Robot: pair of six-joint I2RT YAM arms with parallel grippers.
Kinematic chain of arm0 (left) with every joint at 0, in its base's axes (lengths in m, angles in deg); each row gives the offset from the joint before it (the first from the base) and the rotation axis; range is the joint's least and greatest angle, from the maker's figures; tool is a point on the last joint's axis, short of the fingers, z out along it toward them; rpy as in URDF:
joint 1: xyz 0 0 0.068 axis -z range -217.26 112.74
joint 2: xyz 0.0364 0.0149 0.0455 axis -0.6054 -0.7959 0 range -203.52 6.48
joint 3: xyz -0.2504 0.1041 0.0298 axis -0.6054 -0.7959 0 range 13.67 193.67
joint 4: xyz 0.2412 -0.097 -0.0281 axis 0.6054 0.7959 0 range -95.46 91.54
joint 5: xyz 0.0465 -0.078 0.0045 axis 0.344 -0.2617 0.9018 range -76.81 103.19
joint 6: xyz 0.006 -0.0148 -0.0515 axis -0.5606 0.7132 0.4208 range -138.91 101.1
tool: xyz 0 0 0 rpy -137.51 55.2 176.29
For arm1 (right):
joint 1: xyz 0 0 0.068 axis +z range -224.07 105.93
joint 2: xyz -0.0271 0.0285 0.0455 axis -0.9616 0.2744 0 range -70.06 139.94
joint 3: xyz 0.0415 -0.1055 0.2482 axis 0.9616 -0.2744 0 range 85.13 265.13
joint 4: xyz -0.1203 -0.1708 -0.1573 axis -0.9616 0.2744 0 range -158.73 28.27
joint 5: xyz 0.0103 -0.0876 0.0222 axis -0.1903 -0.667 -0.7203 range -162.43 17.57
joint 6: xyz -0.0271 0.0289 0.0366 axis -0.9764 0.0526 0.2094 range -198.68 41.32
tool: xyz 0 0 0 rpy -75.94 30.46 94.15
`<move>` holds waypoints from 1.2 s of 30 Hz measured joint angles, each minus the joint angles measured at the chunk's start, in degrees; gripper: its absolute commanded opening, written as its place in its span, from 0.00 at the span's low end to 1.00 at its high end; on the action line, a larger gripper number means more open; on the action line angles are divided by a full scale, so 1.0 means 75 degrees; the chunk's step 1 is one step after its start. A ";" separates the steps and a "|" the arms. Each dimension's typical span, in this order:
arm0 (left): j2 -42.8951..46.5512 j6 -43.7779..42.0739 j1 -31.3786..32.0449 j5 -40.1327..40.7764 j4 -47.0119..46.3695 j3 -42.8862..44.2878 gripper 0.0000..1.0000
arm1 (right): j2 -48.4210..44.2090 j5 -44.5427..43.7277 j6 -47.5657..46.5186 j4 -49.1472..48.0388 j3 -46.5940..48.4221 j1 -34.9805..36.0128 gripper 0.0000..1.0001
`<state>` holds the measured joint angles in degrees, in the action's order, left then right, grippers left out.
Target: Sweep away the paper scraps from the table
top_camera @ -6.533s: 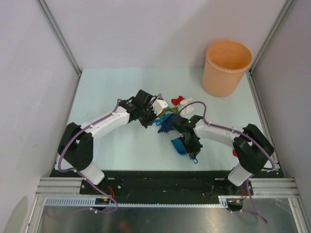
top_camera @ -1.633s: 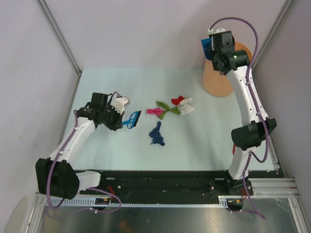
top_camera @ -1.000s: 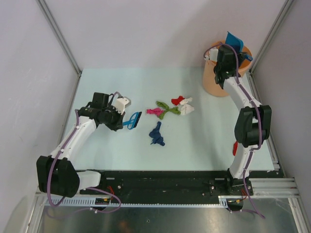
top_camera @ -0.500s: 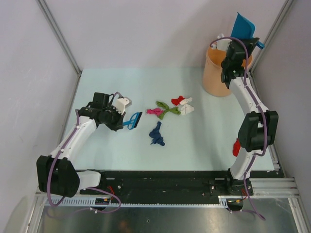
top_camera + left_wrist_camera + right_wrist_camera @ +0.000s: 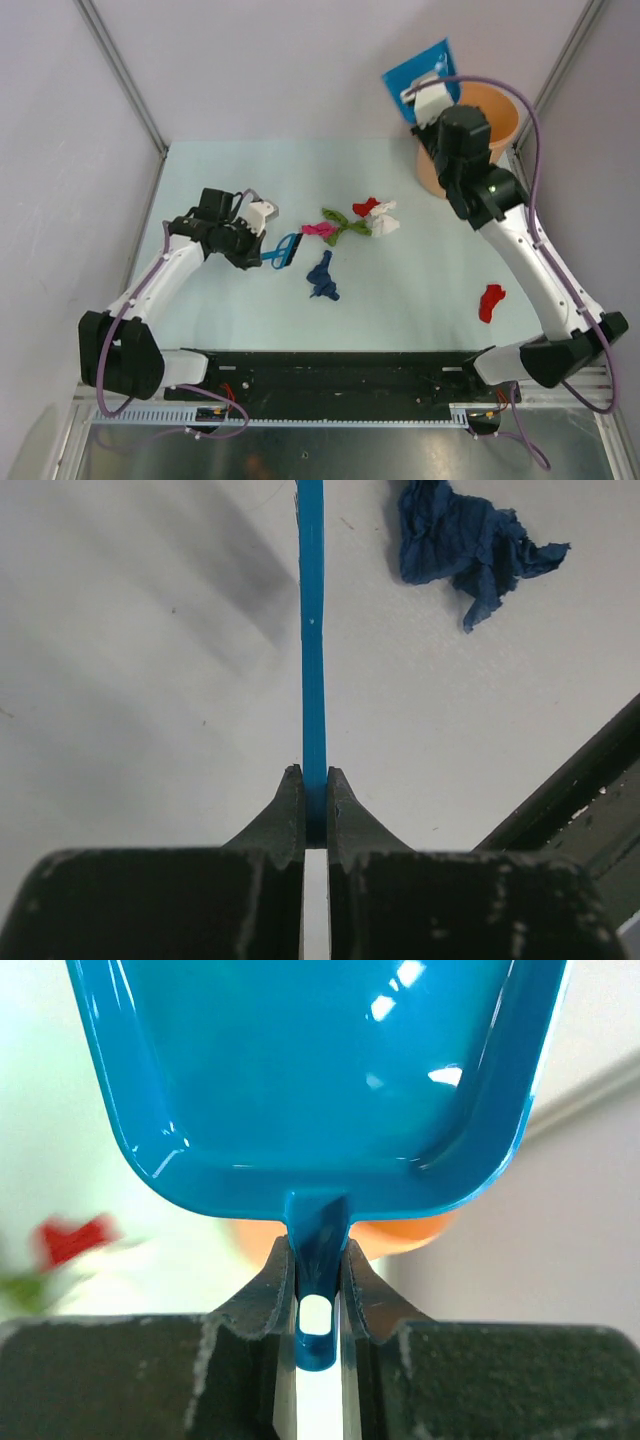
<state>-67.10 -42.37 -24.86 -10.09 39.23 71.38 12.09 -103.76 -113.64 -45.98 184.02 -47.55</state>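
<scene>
Paper scraps lie mid-table: a red one (image 5: 366, 207), a white one (image 5: 386, 224), a green one (image 5: 341, 222), a pink one (image 5: 318, 230) and a dark blue wad (image 5: 322, 277) (image 5: 470, 545). Another red scrap (image 5: 490, 302) lies near the right edge of the table (image 5: 220, 180). My left gripper (image 5: 264, 254) (image 5: 314, 780) is shut on a thin blue brush (image 5: 284, 250) (image 5: 312, 630), left of the scraps. My right gripper (image 5: 430, 98) (image 5: 317, 1250) is shut on the handle of the blue dustpan (image 5: 420, 70) (image 5: 320, 1080), held high beside the bin; the pan looks empty.
An orange bin (image 5: 482, 128) (image 5: 410, 1232) stands at the table's back right corner. Metal frame posts (image 5: 120, 75) rise at both back corners. The black rail (image 5: 330, 365) (image 5: 590, 780) with the arm bases runs along the near edge.
The right arm swung the dustpan from above the bin's right rim to its left side, and its elbow dropped to the near right. The left gripper and brush shifted slightly toward the scraps.
</scene>
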 measured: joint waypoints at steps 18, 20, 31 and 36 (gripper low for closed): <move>-0.0956 0.0137 0.0484 0.0090 -0.0140 0.0291 0.00 | -0.0006 0.3879 0.6304 0.4855 -0.4593 0.3596 0.00; -0.1075 0.0137 0.0545 0.0102 -0.0160 0.0408 0.00 | 0.0157 0.4077 0.6627 0.4978 -0.4756 0.3885 0.00; -0.1408 0.0134 0.1122 0.0079 -0.0388 0.0522 0.00 | 0.1781 0.4010 0.7178 0.4739 -0.4870 0.4846 0.00; -0.1451 0.0087 0.1440 -0.0315 -0.0411 0.0522 0.00 | 0.2037 0.3643 0.7120 0.4138 -0.4870 0.4774 0.00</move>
<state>-77.99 -41.71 -14.06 -12.45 36.14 75.29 27.37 -76.44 -60.24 -14.95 147.50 -11.75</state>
